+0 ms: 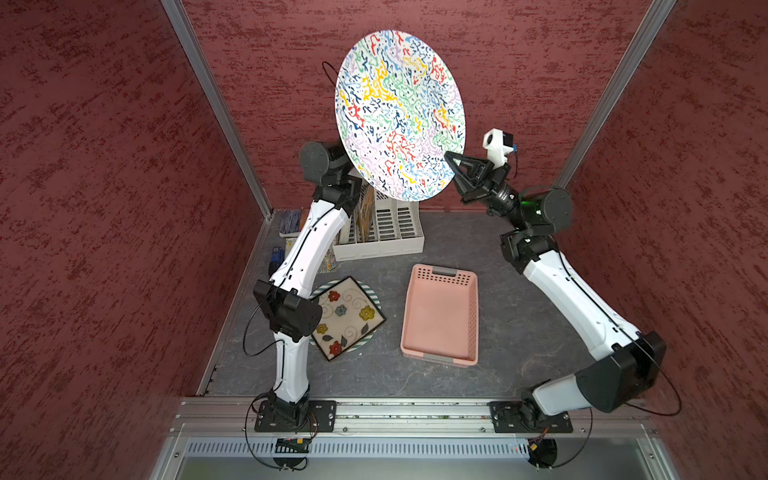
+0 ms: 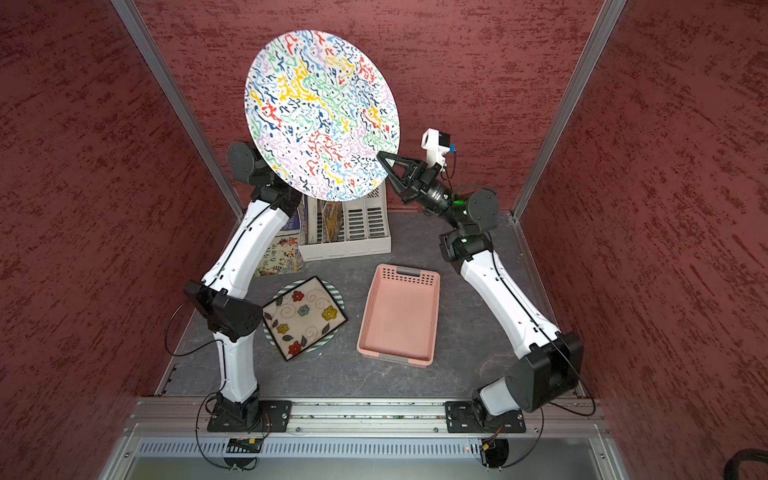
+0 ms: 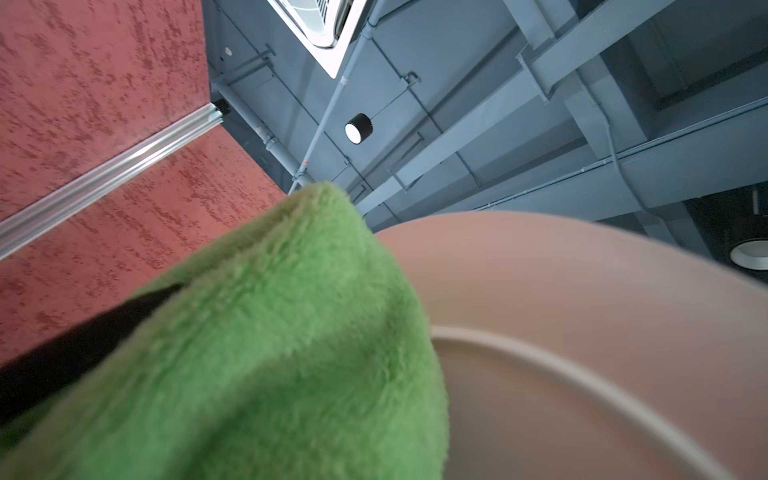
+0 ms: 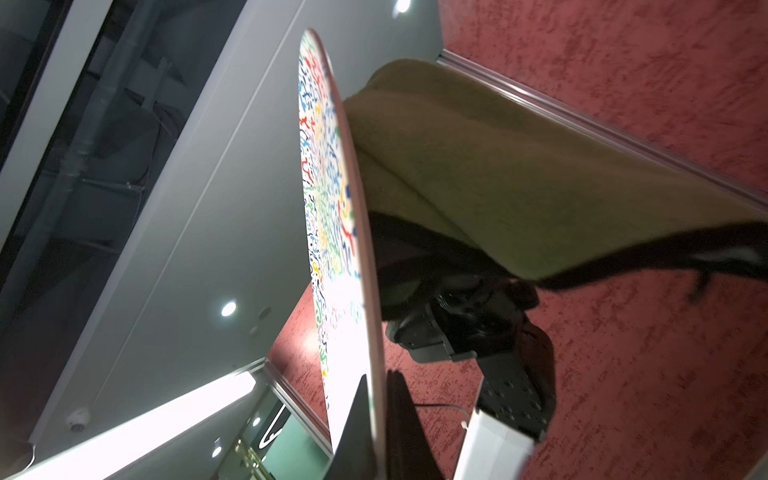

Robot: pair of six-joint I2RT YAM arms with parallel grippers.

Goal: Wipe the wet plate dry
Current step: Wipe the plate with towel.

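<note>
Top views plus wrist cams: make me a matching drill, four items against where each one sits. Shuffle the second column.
Things:
1. round plate with multicolour squiggles
2. green fluffy cloth
3. pink plastic basket
4. square floral dish

Places:
A. flat on the grey tabletop, nothing inside
B. raised on edge, rim pinched by the right claw
C. stacked on a green-striped round plate
D. behind the raised plate, against its plain back

Pairs: 1-B, 2-D, 3-A, 4-C.
</note>
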